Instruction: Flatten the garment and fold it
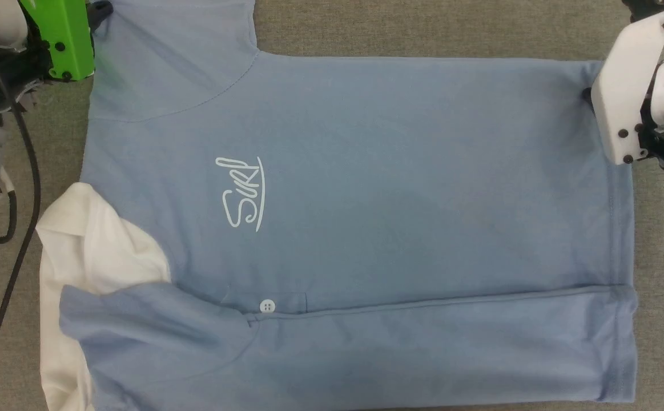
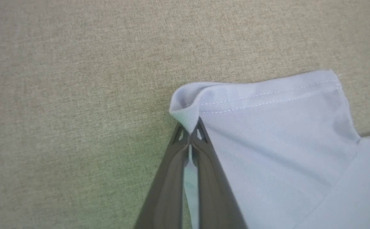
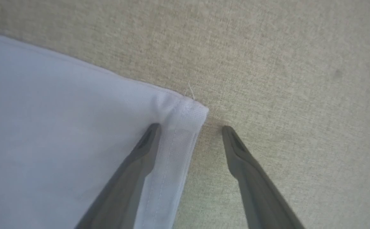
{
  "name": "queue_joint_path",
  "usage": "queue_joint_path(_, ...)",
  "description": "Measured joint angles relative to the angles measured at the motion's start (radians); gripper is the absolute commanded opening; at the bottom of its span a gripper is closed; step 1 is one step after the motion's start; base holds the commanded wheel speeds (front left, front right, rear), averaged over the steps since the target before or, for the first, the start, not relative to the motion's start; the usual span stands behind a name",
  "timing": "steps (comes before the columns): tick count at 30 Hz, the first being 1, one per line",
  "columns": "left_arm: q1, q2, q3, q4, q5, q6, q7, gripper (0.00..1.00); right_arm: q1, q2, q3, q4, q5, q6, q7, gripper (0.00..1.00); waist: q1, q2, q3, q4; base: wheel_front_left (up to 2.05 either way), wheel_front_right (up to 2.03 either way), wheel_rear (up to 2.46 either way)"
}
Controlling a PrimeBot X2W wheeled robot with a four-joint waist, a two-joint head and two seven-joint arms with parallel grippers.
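The light blue garment (image 1: 366, 171), white logo (image 1: 241, 194) up, lies flat on the beige cloth surface (image 1: 423, 28), long axis left-right with white collar (image 1: 92, 240) left and hem (image 1: 617, 228) right; the left gripper (image 2: 189, 140) pinches its sleeve corner (image 2: 185, 105), and the right gripper (image 3: 190, 128) stands wide astride a hem corner.

Light blue polo shirt (image 1: 400, 171) knitted in soft matt cloth, beige tabletop (image 1: 423, 28) covered in coarse woven fabric

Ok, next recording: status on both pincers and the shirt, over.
Left pincer shut on sleeve corner of garment. Right pincer open, straddling hem corner, not gripping. Rest of garment flat, near side folded over. Nothing in the way.
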Motion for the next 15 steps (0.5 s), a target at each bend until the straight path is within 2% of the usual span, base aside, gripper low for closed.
queue_joint_path(1,0.0,0.001,0.001,-0.001,-0.001,0.0,0.0,0.0,0.0,0.001,-0.002,-0.007,0.0,0.0,0.005,0.44,0.0,0.0,0.002,0.0,0.0,0.0,0.0)
queue_joint_path(2,0.0,0.002,0.001,-0.001,-0.001,0.0,0.0,0.0,0.0,0.003,-0.005,-0.009,0.002,0.0,0.011,0.0,0.0,0.0,0.003,0.0,0.0,0.0,0.0)
queue_joint_path(7,0.002,0.003,0.0,-0.005,-0.004,-0.001,-0.005,0.0,0.011,0.029,-0.023,-0.027,0.009,0.0,0.001,0.0,0.0,0.0,-0.001,-0.002,0.0,0.0,0.0)
queue_joint_path(15,0.028,-0.006,0.012,-0.013,-0.04,-0.021,-0.075,0.0,0.05,0.037,-0.067,-0.025,0.021,0.0,-0.165,0.0,0.0,0.0,-0.062,-0.002,0.0,0.0,0.0)
